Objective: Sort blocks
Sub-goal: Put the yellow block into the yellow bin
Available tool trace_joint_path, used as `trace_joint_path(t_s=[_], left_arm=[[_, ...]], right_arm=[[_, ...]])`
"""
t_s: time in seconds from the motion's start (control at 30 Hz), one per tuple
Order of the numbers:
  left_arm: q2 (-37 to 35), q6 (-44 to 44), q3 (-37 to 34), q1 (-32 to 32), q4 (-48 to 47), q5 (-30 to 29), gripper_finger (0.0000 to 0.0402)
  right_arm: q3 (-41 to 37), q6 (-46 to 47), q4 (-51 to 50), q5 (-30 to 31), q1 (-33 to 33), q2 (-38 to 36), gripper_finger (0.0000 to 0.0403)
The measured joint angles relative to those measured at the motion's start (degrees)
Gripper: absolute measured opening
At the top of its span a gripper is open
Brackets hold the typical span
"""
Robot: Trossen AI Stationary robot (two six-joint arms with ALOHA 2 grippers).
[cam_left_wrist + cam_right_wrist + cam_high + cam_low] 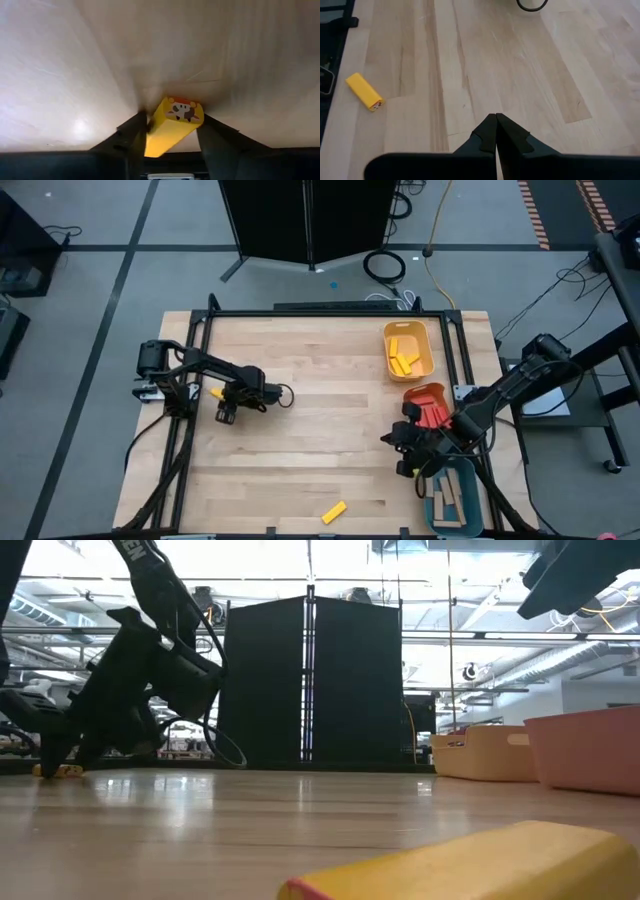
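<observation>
The left hand sits low on the wooden bench at its left side, one finger on either side of a small yellow rectangular block with a little cartoon picture on its end. The fingers flank the block closely, and one looks to be touching it, but whether they are pinching it yet I cannot tell; it looks like the moment of taking hold, with the block lying flat on the bench. Approaching along the block's length likely lets the fingers close across its narrow width.

The right hand waits with its fingers pressed together and nothing between them, hovering near the right edge beside the orange-red tray and the teal tray holding tan wooden bars. Parked there, it stays out of the left arm's way.

A second yellow block lies alone near the front edge of the bench, not yet sorted. The yellow tray at the back right already holds several yellow bars, which is presumably where both loose blocks belong
</observation>
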Motion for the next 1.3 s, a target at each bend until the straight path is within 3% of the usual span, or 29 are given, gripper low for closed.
trace_joint_path(t_s=[0.23,0.37,0.5,0.63,0.8,1.0,1.1,1.3], left_arm=[[0.06,-0.10,0.68,0.02,-0.79,0.45,0.0086],[-0.89,-0.12,4.02,0.10,0.25,0.75,0.0080],[-3.20,-0.12,8.53,0.74,8.43,0.73,0.0080],[-5.04,-0.16,12.94,2.06,27.40,5.12,0.0080],[-4.61,-3.01,13.94,3.98,65.25,15.03,0.0080],[6.00,-11.35,15.74,6.21,107.86,15.37,0.0080],[14.17,-17.14,21.42,7.64,116.02,15.23,0.0080],[28.72,-25.21,38.08,8.85,115.15,17.59,0.0080]], right_arm=[[0.00,0.85,-0.02,-0.04,0.33,0.00,0.0000],[0.00,0.39,-0.43,-0.08,0.31,0.00,0.0000],[0.00,-0.62,-1.93,-0.09,0.31,-0.04,0.0000],[0.00,-0.55,-4.07,-0.09,0.31,-0.04,0.0000],[0.00,1.75,-7.98,-0.13,0.31,-0.41,0.0000],[0.00,0.91,-9.56,2.57,0.24,-0.85,0.0000],[0.02,0.64,-9.67,3.67,-0.58,-0.89,0.0000],[0.02,0.66,-11.26,5.41,-2.17,-1.01,0.0000]])
